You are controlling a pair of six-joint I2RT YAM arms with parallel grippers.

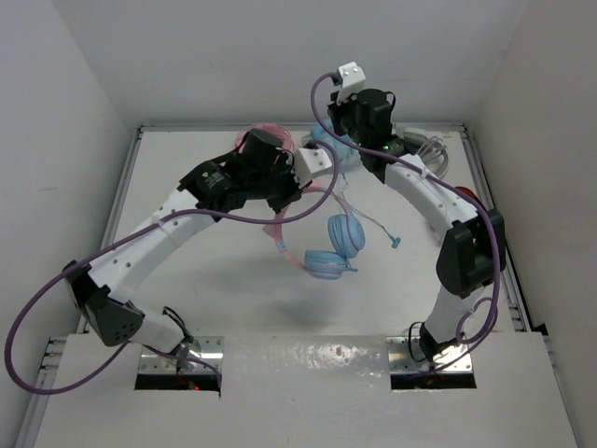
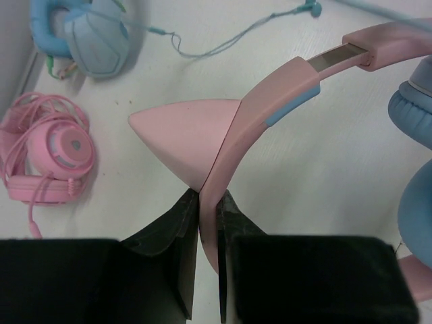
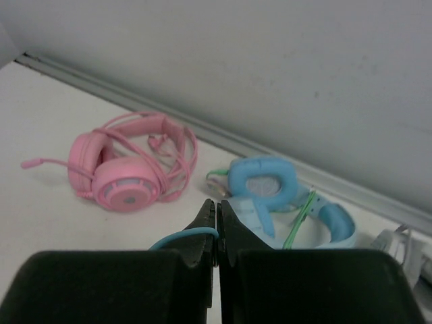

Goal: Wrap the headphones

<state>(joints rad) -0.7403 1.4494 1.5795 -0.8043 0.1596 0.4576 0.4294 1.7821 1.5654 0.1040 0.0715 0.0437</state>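
The headphones hang lifted over the table, with two light blue ear cups (image 1: 334,248) and a pink cat-eared headband (image 2: 270,108). My left gripper (image 1: 317,182) is shut on the headband just below a pink cat ear (image 2: 182,131), as the left wrist view (image 2: 208,202) shows. My right gripper (image 1: 343,149) is further back, near the wall. It is shut on the thin light blue cable (image 3: 182,237), which loops out to the left of its closed tips (image 3: 216,229). Another thin light blue cord lies on the table to the right of the ear cups.
All-pink headphones (image 3: 128,165) and all-light-blue headphones (image 3: 270,189) lie by the back wall, also seen in the left wrist view (image 2: 47,152) (image 2: 94,34). Whitish headphones (image 1: 424,149) and a red object (image 1: 464,194) sit at the back right.
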